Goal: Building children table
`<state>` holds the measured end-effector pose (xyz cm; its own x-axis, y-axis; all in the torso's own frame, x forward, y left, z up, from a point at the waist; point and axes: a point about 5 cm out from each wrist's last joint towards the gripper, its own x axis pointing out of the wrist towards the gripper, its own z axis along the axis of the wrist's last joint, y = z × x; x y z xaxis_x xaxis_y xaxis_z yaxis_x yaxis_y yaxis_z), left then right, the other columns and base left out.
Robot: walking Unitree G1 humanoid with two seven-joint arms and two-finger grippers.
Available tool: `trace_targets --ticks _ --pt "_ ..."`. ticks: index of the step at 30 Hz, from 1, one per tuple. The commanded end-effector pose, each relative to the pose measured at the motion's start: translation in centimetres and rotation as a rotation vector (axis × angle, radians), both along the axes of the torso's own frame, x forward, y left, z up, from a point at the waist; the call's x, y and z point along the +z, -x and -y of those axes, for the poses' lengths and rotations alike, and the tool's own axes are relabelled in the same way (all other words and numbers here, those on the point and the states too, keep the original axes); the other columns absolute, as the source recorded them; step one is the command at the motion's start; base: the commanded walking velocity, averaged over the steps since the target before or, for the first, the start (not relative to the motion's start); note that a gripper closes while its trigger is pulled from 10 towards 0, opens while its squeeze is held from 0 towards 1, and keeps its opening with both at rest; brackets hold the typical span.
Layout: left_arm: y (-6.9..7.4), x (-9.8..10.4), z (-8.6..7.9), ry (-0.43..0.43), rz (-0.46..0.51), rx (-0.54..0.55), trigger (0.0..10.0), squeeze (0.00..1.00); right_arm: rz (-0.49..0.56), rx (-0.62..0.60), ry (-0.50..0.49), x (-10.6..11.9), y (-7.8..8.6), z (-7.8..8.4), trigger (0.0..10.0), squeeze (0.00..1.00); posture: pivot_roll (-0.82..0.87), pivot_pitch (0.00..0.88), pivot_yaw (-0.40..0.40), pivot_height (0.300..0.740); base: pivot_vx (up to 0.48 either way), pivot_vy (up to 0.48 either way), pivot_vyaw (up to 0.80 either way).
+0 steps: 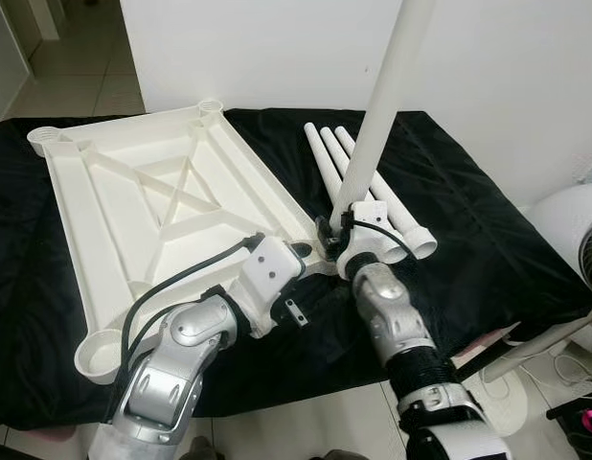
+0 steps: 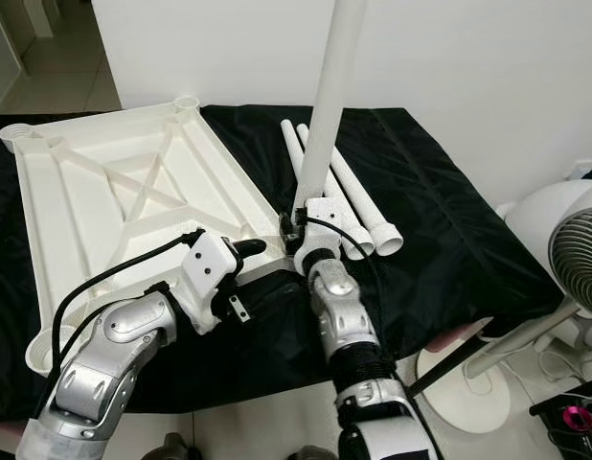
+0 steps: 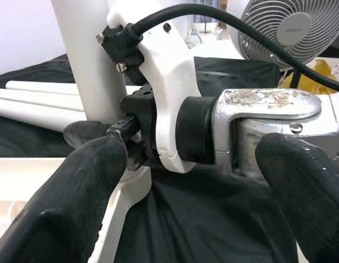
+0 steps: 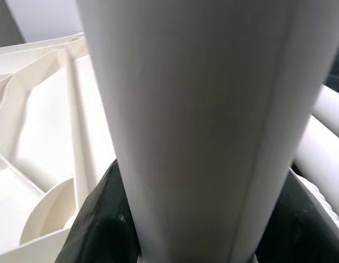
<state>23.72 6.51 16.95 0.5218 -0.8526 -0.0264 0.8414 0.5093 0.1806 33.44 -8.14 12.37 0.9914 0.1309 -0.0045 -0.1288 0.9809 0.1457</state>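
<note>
The white table top (image 1: 162,201) lies upside down on a black cloth, with round sockets at its corners. My right gripper (image 1: 338,230) is shut on a white leg (image 1: 382,105) that stands upright at the near right corner socket (image 3: 125,192). In the right wrist view the leg (image 4: 197,109) sits between two black fingers (image 4: 101,219). My left gripper (image 3: 191,170) is open just left of that corner. Its spread fingers (image 3: 76,192) point at the right wrist. Three more legs (image 2: 358,206) lie side by side on the cloth right of the table top.
A white wall runs close behind the cloth-covered surface (image 1: 488,240). A white standing fan (image 2: 574,254) and its base are on the floor to the right. Tiled floor (image 1: 76,67) opens at the far left.
</note>
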Motion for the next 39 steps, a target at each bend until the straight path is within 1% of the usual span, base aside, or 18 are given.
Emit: trace_targets --ticks 1,6,11,12,13,17,22,24,25,26,27,30,32,34,35,37,38,39 --pt "-0.3 -0.1 -0.3 -0.003 0.006 0.096 10.0 0.0 -0.062 -0.018 -0.054 -1.0 0.5 0.0 10.0 0.0 -0.01 0.008 -0.045 0.74 0.0 0.0 0.0" --pt "-0.3 -0.1 -0.3 -0.007 0.008 0.095 10.0 0.0 -0.05 -0.026 -0.047 -0.8 0.7 0.4 10.0 0.0 -0.01 0.006 -0.043 0.74 0.0 0.0 0.0" --pt "-0.5 0.0 -0.4 -0.012 0.014 0.096 10.0 0.0 -0.033 -0.034 -0.017 -0.4 0.7 0.8 10.0 0.0 -0.01 0.006 -0.043 0.74 0.0 0.0 0.0" --pt "-0.5 0.0 -0.4 -0.014 0.015 0.096 10.0 0.0 -0.024 -0.038 -0.012 -0.3 0.7 1.1 10.0 0.14 -0.02 0.001 -0.044 0.74 0.0 0.0 0.0" --pt "-0.5 0.0 -0.4 -0.014 0.016 0.097 10.0 0.0 -0.021 -0.032 -0.011 -0.3 0.8 1.3 10.0 1.0 -0.01 0.0 -0.046 0.74 0.0 0.0 0.0" --pt "-0.5 -0.1 -0.4 -0.015 0.017 0.1 10.0 0.0 -0.022 0.01 -0.023 -0.3 0.9 1.4 10.0 1.0 -0.01 0.0 -0.045 0.74 0.0 0.0 0.0" --pt "-0.4 -0.1 -0.4 -0.018 0.017 0.099 10.0 0.0 0.0 0.078 0.005 -0.1 1.1 2.2 10.0 1.0 -0.01 0.0 -0.045 0.74 0.0 0.0 0.0" --pt "-0.4 -0.1 -0.4 -0.018 0.017 0.099 10.0 0.0 0.0 0.078 0.005 -0.1 1.1 2.2 10.0 1.0 -0.01 0.0 -0.045 0.74 0.0 0.0 0.0" --pt "-0.5 -0.1 -0.4 -0.021 0.017 0.098 10.0 0.0 0.005 0.118 0.026 -0.1 1.2 2.7 10.0 0.08 -0.01 0.0 -0.045 0.74 0.0 0.0 0.0" --pt "-0.5 -0.1 -0.4 -0.021 0.017 0.098 10.0 0.0 0.005 0.118 0.026 -0.1 1.2 2.7 10.0 0.08 -0.01 0.0 -0.045 0.74 0.0 0.0 0.0" --pt "-0.5 -0.1 -0.4 -0.023 0.018 0.098 10.0 0.0 0.006 0.136 0.037 -0.2 1.2 3.0 10.0 0.0 -0.01 0.0 -0.045 0.74 0.0 0.0 0.0" --pt "-0.5 -0.1 -0.5 -0.025 0.019 0.097 10.0 0.0 0.009 0.165 0.045 -0.2 1.2 3.2 10.0 0.0 -0.02 0.0 -0.044 0.74 0.0 0.0 0.0" --pt "-0.5 -0.1 -0.4 -0.026 0.02 0.093 10.0 0.0 0.032 0.24 0.11 -0.2 1.1 3.7 10.0 0.0 -0.02 0.0 -0.041 0.74 0.0 0.0 0.0" --pt "-0.6 -0.2 -0.4 -0.028 0.02 0.09 10.0 0.0 0.047 0.291 0.153 -0.2 0.9 4.0 10.0 0.0 -0.02 0.0 -0.04 0.74 0.0 0.0 0.0" --pt "-0.6 -0.2 -0.4 -0.028 0.02 0.09 10.0 0.0 0.047 0.291 0.153 -0.2 0.9 4.0 10.0 0.0 -0.02 0.0 -0.04 0.74 0.0 0.0 0.0" --pt "-0.6 -0.2 -0.4 -0.031 0.023 0.09 10.0 0.0 0.073 0.357 0.192 0.1 0.7 3.9 10.0 0.0 -0.02 0.0 -0.039 0.74 0.0 0.0 0.0" --pt "-0.6 -0.2 -0.4 -0.031 0.023 0.09 10.0 0.0 0.073 0.357 0.192 0.1 0.7 3.9 10.0 0.0 -0.02 0.0 -0.039 0.74 0.0 0.0 0.0" --pt "-0.7 -0.2 -0.4 -0.038 0.026 0.089 10.0 0.0 0.08 0.391 0.204 0.2 0.5 3.9 10.0 0.0 -0.02 0.0 -0.039 0.74 0.0 0.0 0.0"
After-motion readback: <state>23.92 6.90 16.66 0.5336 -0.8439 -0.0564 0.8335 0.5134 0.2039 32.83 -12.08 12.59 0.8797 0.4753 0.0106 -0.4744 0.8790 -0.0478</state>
